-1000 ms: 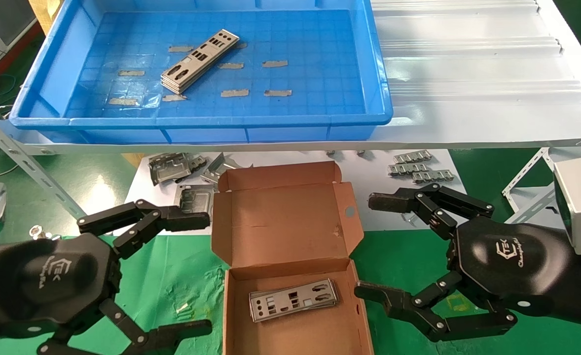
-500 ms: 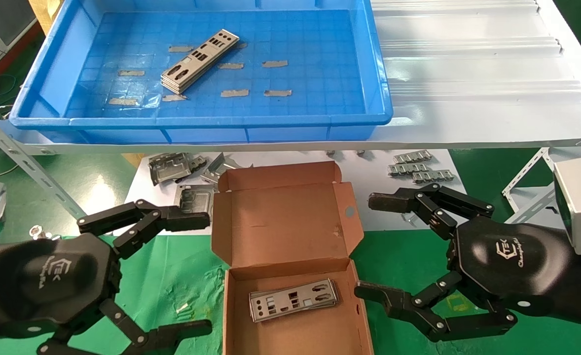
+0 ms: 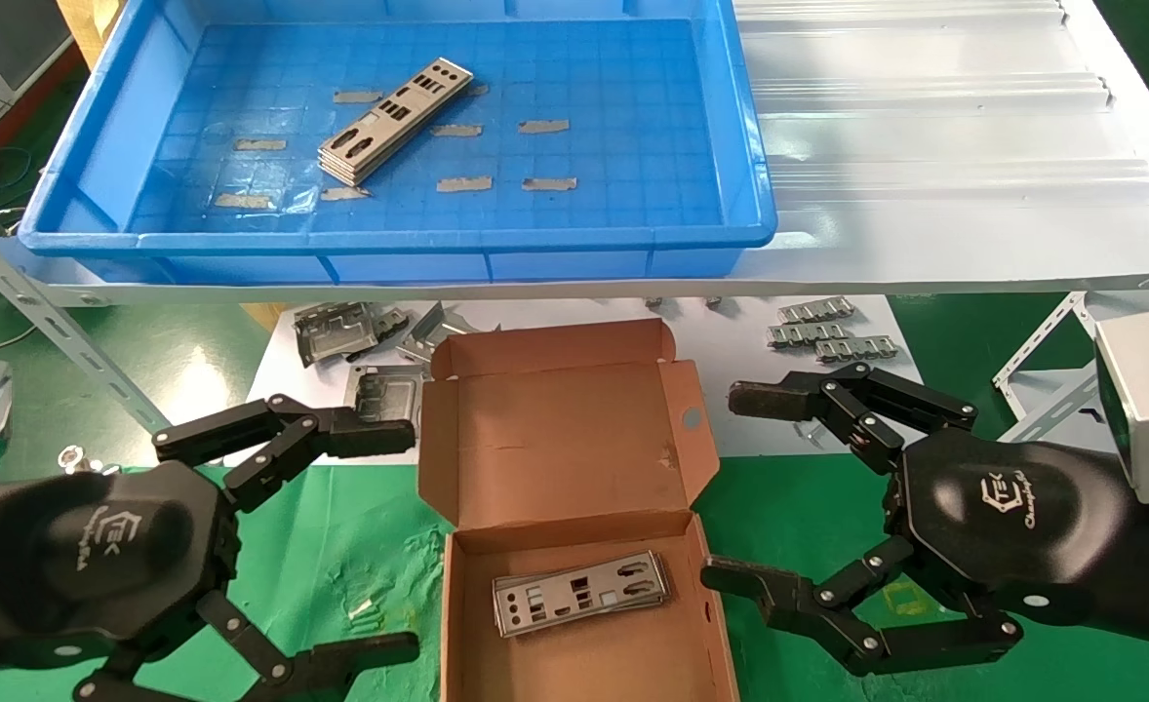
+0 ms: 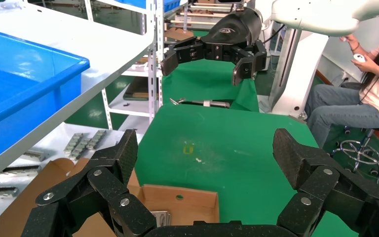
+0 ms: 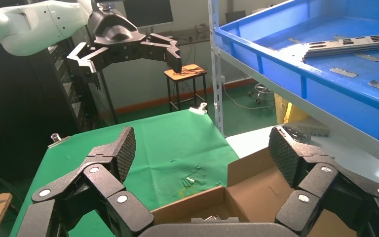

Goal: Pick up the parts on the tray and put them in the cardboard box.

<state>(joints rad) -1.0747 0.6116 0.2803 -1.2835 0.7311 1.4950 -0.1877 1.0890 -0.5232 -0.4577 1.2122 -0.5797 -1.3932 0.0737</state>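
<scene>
The open cardboard box (image 3: 574, 546) holds what looks like two stacked I/O shields (image 3: 581, 593). Left gripper (image 3: 409, 541) and right gripper (image 3: 726, 487) flank it, both wide open, empty. More shields (image 3: 394, 119) lie in the blue tray (image 3: 399, 244) beyond the box.

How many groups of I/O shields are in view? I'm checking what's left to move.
2. One stack of I/O shields lies in the blue tray; another stack lies in the cardboard box. How many plates each stack holds cannot be told.
</scene>
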